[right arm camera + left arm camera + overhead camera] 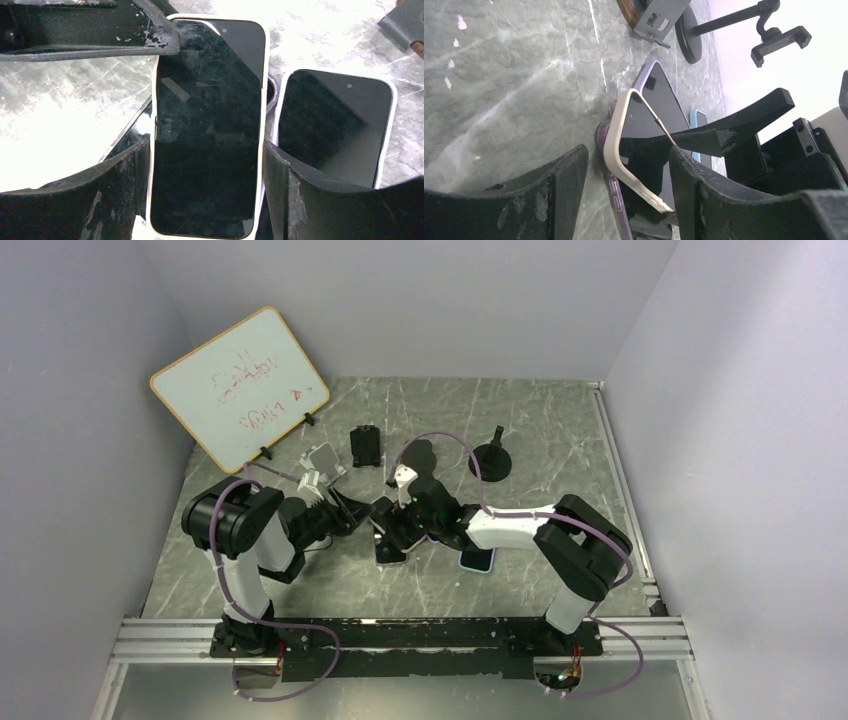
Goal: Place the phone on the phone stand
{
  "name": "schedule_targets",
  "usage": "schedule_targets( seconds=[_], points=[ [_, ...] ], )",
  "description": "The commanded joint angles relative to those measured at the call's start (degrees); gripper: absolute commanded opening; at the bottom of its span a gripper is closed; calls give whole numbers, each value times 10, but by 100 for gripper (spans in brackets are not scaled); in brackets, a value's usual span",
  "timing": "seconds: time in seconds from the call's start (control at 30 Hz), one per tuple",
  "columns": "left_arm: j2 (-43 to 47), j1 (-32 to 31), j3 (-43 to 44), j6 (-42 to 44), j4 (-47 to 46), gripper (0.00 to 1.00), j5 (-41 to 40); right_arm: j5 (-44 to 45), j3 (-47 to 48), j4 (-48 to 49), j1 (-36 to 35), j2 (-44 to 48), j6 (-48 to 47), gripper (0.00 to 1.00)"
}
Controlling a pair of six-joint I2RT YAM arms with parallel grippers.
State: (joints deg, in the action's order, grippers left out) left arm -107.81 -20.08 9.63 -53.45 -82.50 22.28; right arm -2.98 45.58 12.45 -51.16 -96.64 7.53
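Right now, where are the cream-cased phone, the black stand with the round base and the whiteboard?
cream-cased phone (207,130): right wrist view, middle of its dark screen.
black stand (489,464): top external view, on its round base.
whiteboard (240,385): top external view, middle of its white face.

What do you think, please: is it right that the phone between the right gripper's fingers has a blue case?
Not blue: the phone between the fingers of the right gripper has a cream-white case, as the right wrist view shows.

Grey marbled table (560,440) carries a whiteboard (240,387), black round-based stand (490,458) and blue-cased phone (478,561).
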Motion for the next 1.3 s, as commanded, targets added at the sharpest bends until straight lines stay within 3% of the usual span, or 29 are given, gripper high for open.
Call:
schedule_targets(
  seconds=[0.0,0.3,0.53,0.67,0.77,0.87,1.03,1.17,1.27],
  points=[
    [-45,-3,-32,-13,-226,66,5,-15,-1,16,-3,23,4,62],
    [-60,-5,-14,-25,-226,59,18,-22,6,23,-3,18,-1,62],
    [-62,-5,-2,-32,-227,36,32,-29,5,35,-3,17,-5,63],
    [-49,-5,6,-29,-226,14,39,-44,12,39,-3,13,-10,63],
    [-29,-5,15,-28,-226,5,46,-54,14,49,-3,12,-14,64],
    [-1,-5,26,-31,-226,5,57,-57,14,57,-3,13,-17,73],
    [67,-2,35,-36,-222,5,68,-40,12,62,-3,25,-22,99],
    [119,-1,57,-33,-190,5,93,7,-3,68,0,73,-29,100],
    [187,-1,71,20,-95,5,109,35,-35,85,11,140,-25,100]
  ],
)
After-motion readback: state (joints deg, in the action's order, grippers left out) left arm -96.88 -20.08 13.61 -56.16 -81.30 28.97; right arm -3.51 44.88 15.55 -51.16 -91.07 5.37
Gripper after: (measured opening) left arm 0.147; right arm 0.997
